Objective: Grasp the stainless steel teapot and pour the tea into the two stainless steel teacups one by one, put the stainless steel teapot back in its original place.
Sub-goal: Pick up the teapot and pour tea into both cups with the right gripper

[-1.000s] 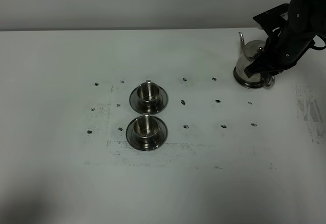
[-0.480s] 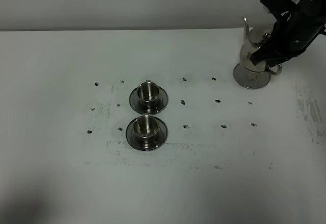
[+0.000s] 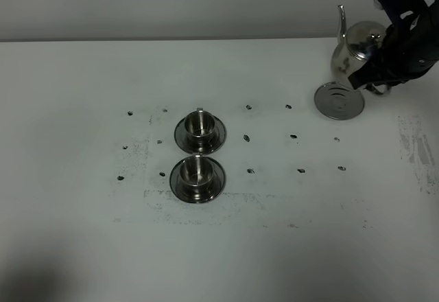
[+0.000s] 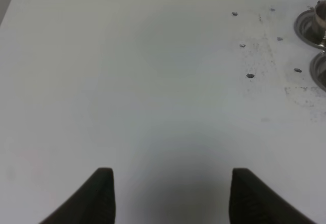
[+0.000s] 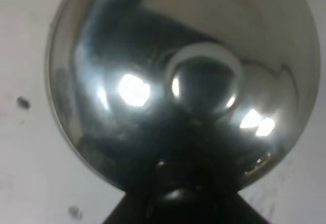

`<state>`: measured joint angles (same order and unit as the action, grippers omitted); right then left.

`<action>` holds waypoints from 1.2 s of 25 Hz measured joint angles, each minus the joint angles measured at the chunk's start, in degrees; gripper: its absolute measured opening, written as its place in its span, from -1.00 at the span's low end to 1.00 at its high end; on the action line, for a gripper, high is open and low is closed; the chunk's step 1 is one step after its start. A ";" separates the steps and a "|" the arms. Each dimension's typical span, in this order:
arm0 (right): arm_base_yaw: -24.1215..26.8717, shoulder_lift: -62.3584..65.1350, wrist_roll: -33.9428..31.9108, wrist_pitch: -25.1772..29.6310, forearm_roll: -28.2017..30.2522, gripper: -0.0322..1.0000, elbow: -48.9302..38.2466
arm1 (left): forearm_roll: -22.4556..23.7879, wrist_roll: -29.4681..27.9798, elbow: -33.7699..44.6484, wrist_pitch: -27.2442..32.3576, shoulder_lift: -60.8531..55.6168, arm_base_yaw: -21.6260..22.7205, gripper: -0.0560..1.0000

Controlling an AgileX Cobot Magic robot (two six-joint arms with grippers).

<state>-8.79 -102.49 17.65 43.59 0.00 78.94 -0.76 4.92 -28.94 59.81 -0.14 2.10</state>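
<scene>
1. Right arm [image 3: 409,31] stands at the far right edge of the high view, its black links angled down and inward.
2. Right gripper [image 3: 367,77] is clamped tight at the handle side of the teapot [image 3: 355,44], holding it upright in the air.
3. From the right wrist, the dark jaws meet on the pot's near side.
4. Left gripper [image 4: 172,183] hangs low, its two dark fingers [image 4: 102,196] spread well apart.

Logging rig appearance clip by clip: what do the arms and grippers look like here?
The right arm is matte black, built of blocky, angular segments. The left gripper shows two dark, tapered fingers with finely ribbed inner faces.
</scene>
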 joint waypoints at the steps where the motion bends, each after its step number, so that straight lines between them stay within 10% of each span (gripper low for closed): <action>1: 0.00 1.44 -0.32 -0.04 0.00 -0.54 -1.51 | 0.00 0.00 0.00 0.00 0.00 0.00 0.03; 14: -1.51 17.38 -3.30 1.31 1.73 -0.54 -12.75 | 0.00 0.00 0.00 0.00 0.00 0.00 0.03; 30: -21.84 13.38 4.75 2.30 2.70 -0.54 -11.01 | 0.00 0.00 0.00 0.00 0.00 0.00 0.03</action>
<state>-30.63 -89.11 22.40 45.89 2.70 67.93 -0.76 4.92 -28.94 59.81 -0.14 2.10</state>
